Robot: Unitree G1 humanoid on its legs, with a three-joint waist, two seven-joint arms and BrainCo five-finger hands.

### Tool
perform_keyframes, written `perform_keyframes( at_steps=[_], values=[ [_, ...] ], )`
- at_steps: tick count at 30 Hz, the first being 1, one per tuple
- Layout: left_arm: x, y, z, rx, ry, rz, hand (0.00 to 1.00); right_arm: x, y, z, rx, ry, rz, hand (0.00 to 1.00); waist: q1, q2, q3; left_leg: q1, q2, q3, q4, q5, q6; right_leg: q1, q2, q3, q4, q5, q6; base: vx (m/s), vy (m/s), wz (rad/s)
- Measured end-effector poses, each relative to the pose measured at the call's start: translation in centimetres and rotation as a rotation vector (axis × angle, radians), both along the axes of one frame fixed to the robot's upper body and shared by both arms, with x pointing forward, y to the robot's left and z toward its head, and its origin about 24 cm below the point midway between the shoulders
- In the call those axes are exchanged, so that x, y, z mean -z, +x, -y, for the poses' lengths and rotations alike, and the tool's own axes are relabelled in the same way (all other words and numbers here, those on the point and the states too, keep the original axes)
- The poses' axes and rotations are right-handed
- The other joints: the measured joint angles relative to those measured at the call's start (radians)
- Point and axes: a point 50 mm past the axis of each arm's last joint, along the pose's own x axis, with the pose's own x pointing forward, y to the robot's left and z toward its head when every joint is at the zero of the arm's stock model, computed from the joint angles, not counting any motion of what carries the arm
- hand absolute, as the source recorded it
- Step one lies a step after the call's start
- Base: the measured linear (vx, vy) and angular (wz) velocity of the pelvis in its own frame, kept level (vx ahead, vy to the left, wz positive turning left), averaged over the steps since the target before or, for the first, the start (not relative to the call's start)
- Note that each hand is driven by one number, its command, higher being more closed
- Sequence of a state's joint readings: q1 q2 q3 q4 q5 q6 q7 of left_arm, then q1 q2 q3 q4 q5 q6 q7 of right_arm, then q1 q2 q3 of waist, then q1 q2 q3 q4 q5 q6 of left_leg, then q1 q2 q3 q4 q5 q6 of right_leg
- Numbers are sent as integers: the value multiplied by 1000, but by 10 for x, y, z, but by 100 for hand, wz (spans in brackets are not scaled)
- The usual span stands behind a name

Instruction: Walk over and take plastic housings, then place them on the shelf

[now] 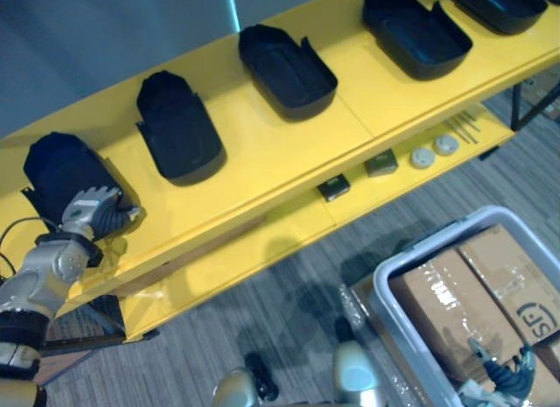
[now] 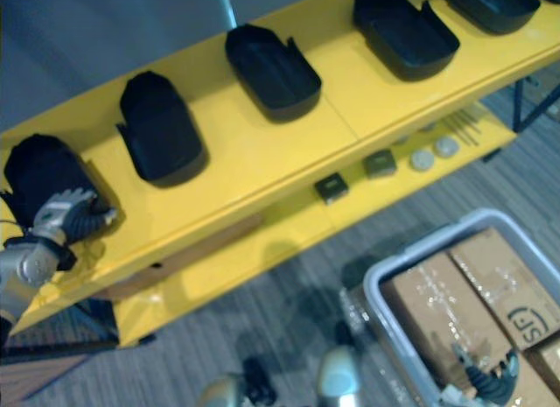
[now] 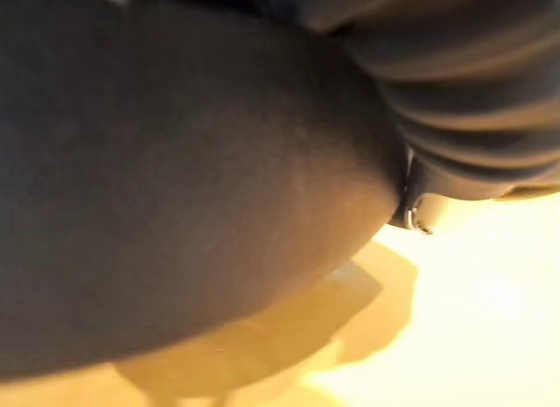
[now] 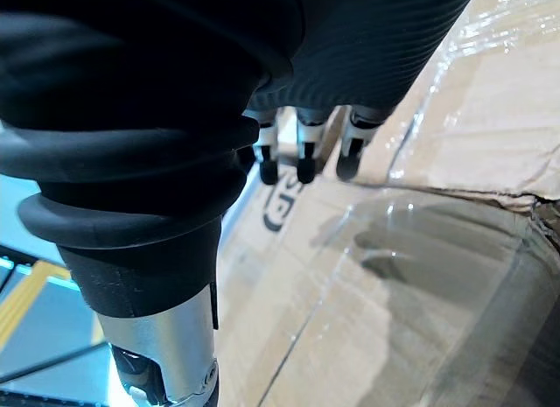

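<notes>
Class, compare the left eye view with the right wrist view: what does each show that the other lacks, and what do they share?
The left eye view adds the yellow shelf, its row of black plastic housings, the left hand at the leftmost housing, and the grey bin. The right wrist view adds the dark fingertips close up, above clear film. Both share the right hand, open over a cardboard box.
</notes>
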State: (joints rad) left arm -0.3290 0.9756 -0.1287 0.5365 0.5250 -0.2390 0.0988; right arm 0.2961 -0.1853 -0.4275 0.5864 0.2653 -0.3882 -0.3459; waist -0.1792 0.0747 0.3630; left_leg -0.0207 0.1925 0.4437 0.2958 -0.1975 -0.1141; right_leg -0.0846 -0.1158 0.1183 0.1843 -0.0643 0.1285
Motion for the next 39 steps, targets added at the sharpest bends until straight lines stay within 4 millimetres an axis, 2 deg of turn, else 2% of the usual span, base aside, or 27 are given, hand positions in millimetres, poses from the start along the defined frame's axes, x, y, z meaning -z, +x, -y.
perform_keyframes(
  at_steps=[10, 14, 18, 21, 23, 28, 30, 31, 33, 35, 37, 39],
  values=[
    [-4, -2, -15, -107, 60, 53, 0, 0, 0, 0, -5, 3, 0, 0, -3, 0, 0, -26, 7, -17, 39, -12, 6, -3, -1, -5, -1, 1, 2, -5, 5, 2],
    [-13, -2, -19, -163, 77, 165, 0, 1, 0, -1, -15, 8, 1, 0, -4, 0, 0, -40, 15, -20, 63, -23, 8, -7, 1, -4, -2, 4, 6, 0, 0, 0],
    [-39, 3, -18, -200, 80, 401, 0, 4, -3, -3, -9, 22, -7, 0, -2, 0, 0, -48, 14, -23, 66, -25, 11, -10, 0, -5, -3, 6, 9, -1, 7, 1],
    [-67, 2, -5, -190, -6, 661, 0, 8, -4, -9, -2, 41, -3, 0, 0, -1, 0, -48, 14, -25, 65, -25, 11, -9, -1, -7, -3, 6, 10, 8, 6, 1],
    [-88, -2, 13, -153, -124, 889, 0, 12, -5, -17, 4, 64, -5, 0, 1, -1, -1, -42, 12, -28, 63, -25, 11, 2, -2, -10, -6, 6, 10, 28, 22, 5],
    [-106, -14, 49, -64, -444, 1145, 0, 20, -8, -37, 6, 103, -22, 0, 6, -9, -31, -32, 6, -37, 47, -25, 11, 19, -5, -17, -21, 6, 10, 27, 17, 6],
    [-102, -23, 71, 22, -654, 1161, 0, 19, -13, -41, 30, 103, -16, 0, 3, -12, -53, -28, 4, -52, 44, -25, 10, 35, -7, -32, -24, 6, 10, 46, 9, 17],
    [-101, -25, 75, 36, -687, 1161, 0, 19, -14, -42, 36, 102, -17, 0, 3, -13, -58, -26, 4, -53, 43, -24, 10, 37, -7, -33, -24, 6, 10, 54, 15, 12],
    [-88, -42, 96, 99, -883, 1131, 0, 13, -18, -44, 47, 85, 7, 0, 7, -23, -79, 2, -3, -54, 16, -19, 7, 56, -9, -36, -26, 6, 10, 48, 14, 4],
    [-71, -49, 109, 126, -1044, 1040, 0, 10, -20, -44, 47, 58, 9, 0, 8, -31, -115, 5, -9, -55, -1, -12, 7, 58, -12, -39, -33, 6, 10, 26, 1, 10],
    [-54, -47, 124, 145, -1185, 905, 0, 8, -21, -47, 48, 54, 15, 0, 7, -39, -129, 8, -21, -71, -19, 0, 9, 76, -21, -60, -45, 7, 10, 10, -7, 24],
    [-27, -44, 145, 155, -1372, 707, 0, 10, -21, -52, 53, 69, 15, 0, 9, -49, -140, 19, -31, -78, -41, 12, 9, 87, -27, -67, -52, 7, 9, -23, 3, 14]
  ],
)
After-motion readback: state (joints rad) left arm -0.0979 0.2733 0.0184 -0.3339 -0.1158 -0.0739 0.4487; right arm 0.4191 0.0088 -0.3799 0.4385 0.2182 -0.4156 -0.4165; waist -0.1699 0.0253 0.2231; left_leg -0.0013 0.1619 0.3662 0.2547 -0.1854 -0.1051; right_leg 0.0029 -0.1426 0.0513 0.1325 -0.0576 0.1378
